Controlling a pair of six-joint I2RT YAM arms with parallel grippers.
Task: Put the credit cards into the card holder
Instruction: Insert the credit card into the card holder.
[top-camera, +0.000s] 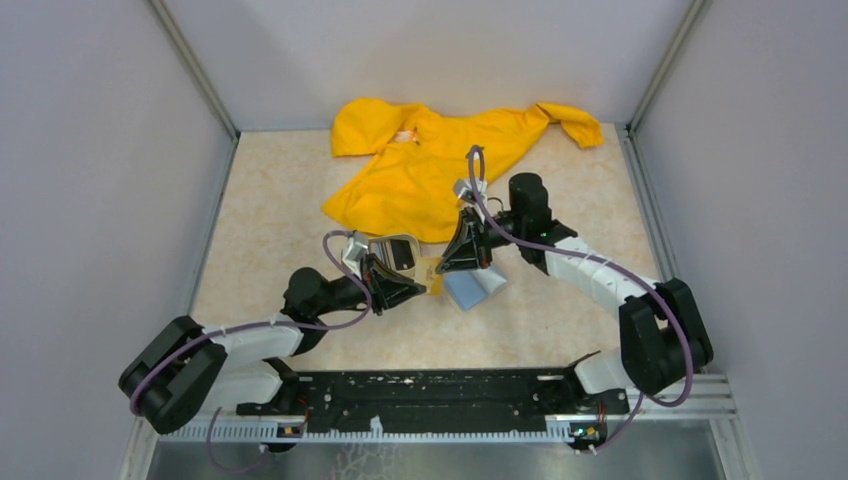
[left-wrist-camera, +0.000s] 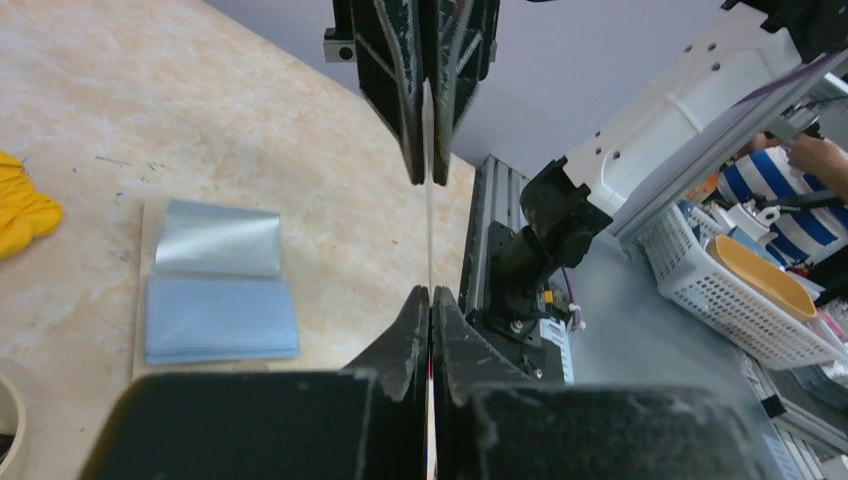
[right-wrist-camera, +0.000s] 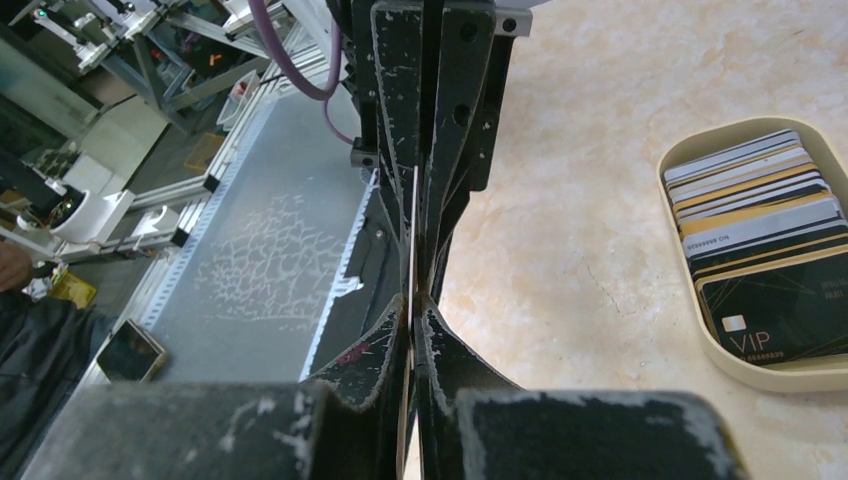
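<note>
A thin tan credit card (top-camera: 432, 273) is held edge-up between both grippers, well above the table. My left gripper (top-camera: 415, 283) is shut on one end and my right gripper (top-camera: 452, 268) on the other. In the left wrist view my gripper (left-wrist-camera: 430, 295) pinches the card (left-wrist-camera: 429, 220), seen edge-on. In the right wrist view my gripper (right-wrist-camera: 412, 300) pinches the same card (right-wrist-camera: 412, 225). The card holder (top-camera: 478, 290) lies open beside the grippers, bluish pockets up (left-wrist-camera: 215, 300). More credit cards (right-wrist-camera: 760, 230) lie stacked in a beige oval tray (right-wrist-camera: 800, 380).
The tray (top-camera: 395, 250) sits just behind my left gripper. A yellow garment (top-camera: 440, 160) is spread at the back of the table. A black rail (top-camera: 430, 400) runs along the near edge. Grey walls close in on the left, right and back.
</note>
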